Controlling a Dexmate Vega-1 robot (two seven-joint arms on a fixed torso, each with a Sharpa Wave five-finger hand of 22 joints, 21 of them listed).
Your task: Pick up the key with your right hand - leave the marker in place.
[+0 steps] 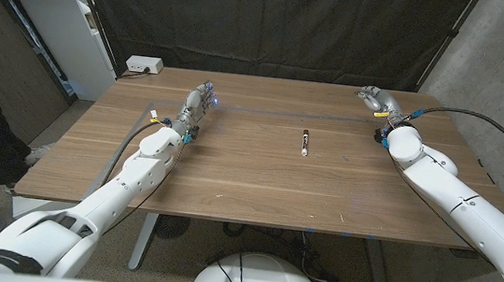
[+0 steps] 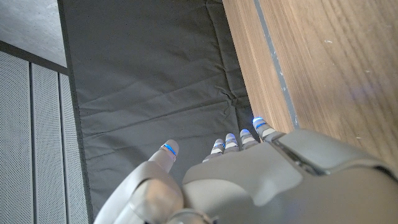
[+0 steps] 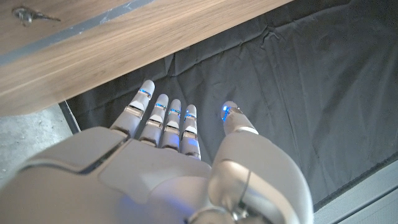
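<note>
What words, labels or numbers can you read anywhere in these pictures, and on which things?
None can be read.
The marker on the table: any print on its barrel is too small to read.
The white box at the table's far corner: no legible label.
The key: too small and blurred to show any stamp.

Even, diffuse lighting, moderately bright, soft faint shadows on the brown wooden table (image 1: 258, 174), matte black fabric backdrop (image 1: 274, 21) without glare, head view sharp with mild edge distortion, wrist views blurring the near white hand casings, blue fingertip lights glowing.
</note>
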